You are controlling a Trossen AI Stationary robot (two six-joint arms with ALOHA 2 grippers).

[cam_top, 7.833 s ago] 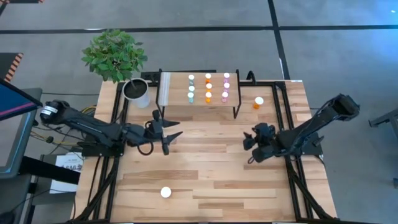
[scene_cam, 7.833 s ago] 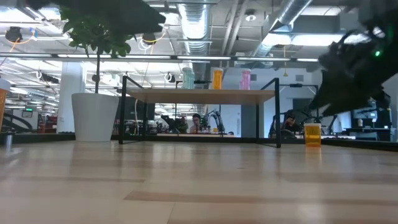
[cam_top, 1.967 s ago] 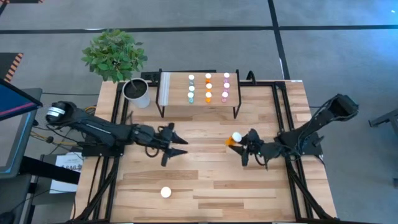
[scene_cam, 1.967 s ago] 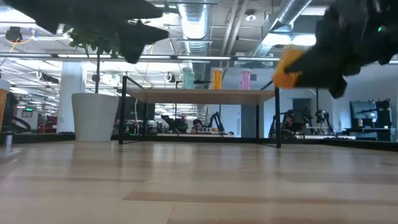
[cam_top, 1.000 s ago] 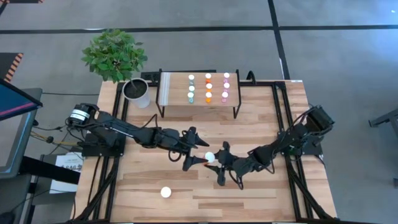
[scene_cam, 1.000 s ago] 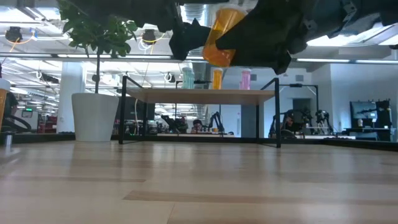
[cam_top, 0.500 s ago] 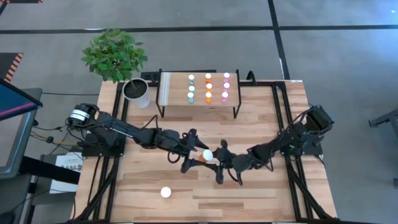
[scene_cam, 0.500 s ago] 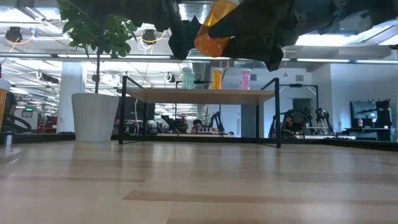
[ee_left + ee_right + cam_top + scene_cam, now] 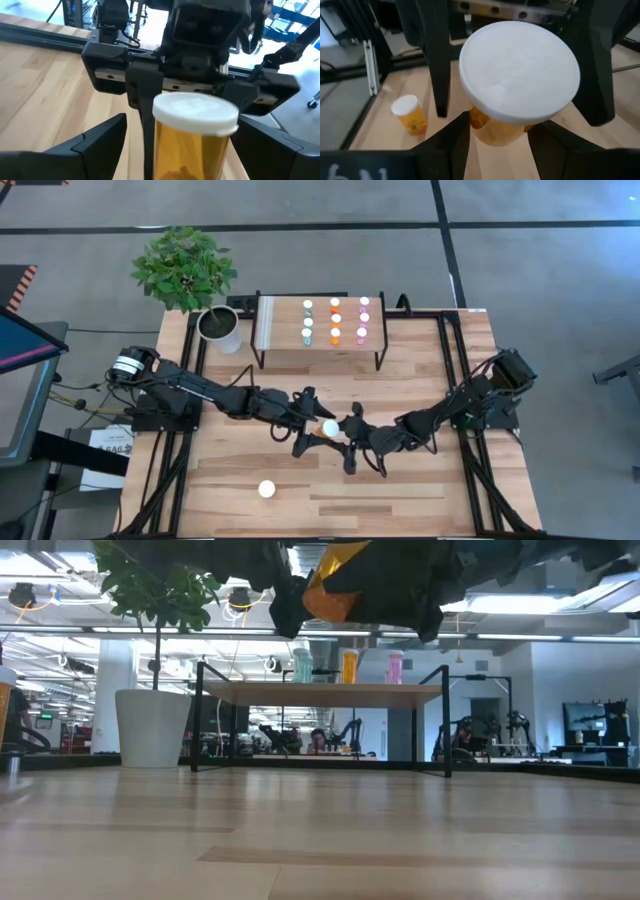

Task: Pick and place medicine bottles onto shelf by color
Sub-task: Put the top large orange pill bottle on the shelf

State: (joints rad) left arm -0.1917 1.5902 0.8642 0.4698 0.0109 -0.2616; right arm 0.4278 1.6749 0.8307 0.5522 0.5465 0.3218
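Orange bottle: translucent glossy plastic, amber; cap matt white plastic, finely ribbed rim. Tabletop: light wood planks, smooth, satin sheen. Shelf: pale wood board, thin black metal legs. Gripper fingers: dark matt plastic. Plant pot: white, smooth.

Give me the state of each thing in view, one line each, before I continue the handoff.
Right gripper: shut on the wide orange bottle, mid-table, raised.
Left gripper: open, fingers either side of that bottle's cap.
Wide orange bottle: capped, off the table.
Second orange bottle: capped, on the table's near part.
Shelf: holds nine upright capped bottles in teal, orange and pink columns.
Plant pot: upright, left of the shelf.
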